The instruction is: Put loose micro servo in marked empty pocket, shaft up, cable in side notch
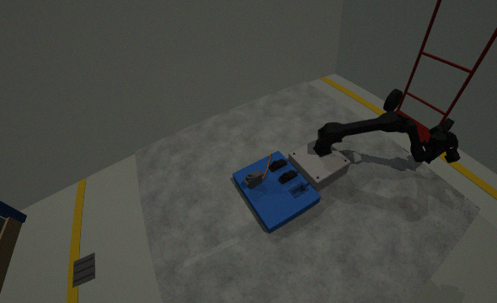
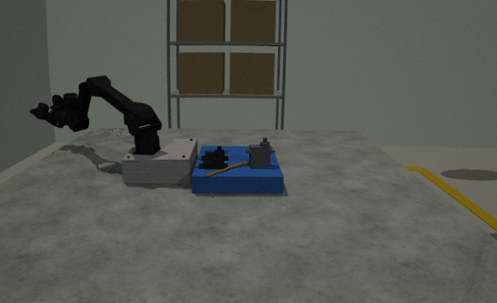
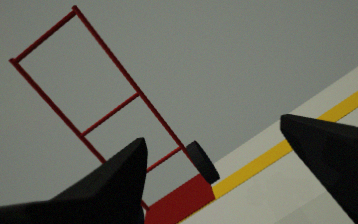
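Note:
The loose grey micro servo (image 1: pixel 253 179) (image 2: pixel 259 156) stands upright on top of the blue deck (image 1: pixel 269 212) (image 2: pixel 237 185), near the edge far from the arm's base, shaft up. Its orange cable (image 1: pixel 267 169) (image 2: pixel 227 168) runs across the deck toward the black servos. The empty pocket (image 1: pixel 299 190), a dark outlined rectangle with a side notch, lies in line with the two black servos; it cannot be made out in the exterior view. My gripper (image 1: pixel 454 152) (image 2: pixel 39 111) (image 3: pixel 212 133) is open and empty, in the air on the far side of the base, pointing away from the deck.
Two black servos (image 1: pixel 278 164) (image 1: pixel 288 177) sit in the deck between the loose servo and the pale base block (image 1: pixel 324 168) (image 2: pixel 160 170). A red hand truck (image 1: pixel 421 130) (image 3: pixel 180 200) stands beyond the gripper. A shelf with boxes (image 2: pixel 201 73) stands at the back.

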`<state>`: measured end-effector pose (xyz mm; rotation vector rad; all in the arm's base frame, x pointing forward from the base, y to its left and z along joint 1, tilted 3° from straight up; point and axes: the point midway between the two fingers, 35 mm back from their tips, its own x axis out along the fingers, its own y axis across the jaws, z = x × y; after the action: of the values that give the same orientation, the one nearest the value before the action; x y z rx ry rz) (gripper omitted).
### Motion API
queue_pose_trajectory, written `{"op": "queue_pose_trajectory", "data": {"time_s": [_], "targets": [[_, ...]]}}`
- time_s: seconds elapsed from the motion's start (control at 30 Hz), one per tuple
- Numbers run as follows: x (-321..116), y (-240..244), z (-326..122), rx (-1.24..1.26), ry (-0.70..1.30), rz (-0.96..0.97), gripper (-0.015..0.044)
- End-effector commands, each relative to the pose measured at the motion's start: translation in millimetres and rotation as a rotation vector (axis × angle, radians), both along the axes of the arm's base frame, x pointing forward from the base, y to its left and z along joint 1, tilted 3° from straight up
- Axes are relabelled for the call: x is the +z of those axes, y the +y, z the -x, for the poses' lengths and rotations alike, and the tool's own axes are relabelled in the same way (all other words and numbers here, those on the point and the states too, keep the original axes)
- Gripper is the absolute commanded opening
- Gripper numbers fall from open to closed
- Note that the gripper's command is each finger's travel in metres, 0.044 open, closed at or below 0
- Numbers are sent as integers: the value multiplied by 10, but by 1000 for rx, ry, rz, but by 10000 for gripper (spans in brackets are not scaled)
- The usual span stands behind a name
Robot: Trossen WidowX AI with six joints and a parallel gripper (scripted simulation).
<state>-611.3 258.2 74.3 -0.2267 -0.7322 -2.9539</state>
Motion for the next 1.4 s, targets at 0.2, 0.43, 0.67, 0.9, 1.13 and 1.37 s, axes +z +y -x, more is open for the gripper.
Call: {"op": "queue_pose_trajectory", "data": {"time_s": [0.2, 0.43, 0.67, 0.9, 1.13, 1.37], "targets": [[-26, 312, -144, -63, -44, -2, 440], [-34, 1137, -610, -234, -136, 22, 440], [-14, 1895, -1241, -411, -202, 47, 440], [10, 2569, -2072, -596, -293, 77, 440], [-2, 2950, -2755, -732, -381, 93, 440], [-18, 3321, -3821, -911, -479, 182, 440]]}}
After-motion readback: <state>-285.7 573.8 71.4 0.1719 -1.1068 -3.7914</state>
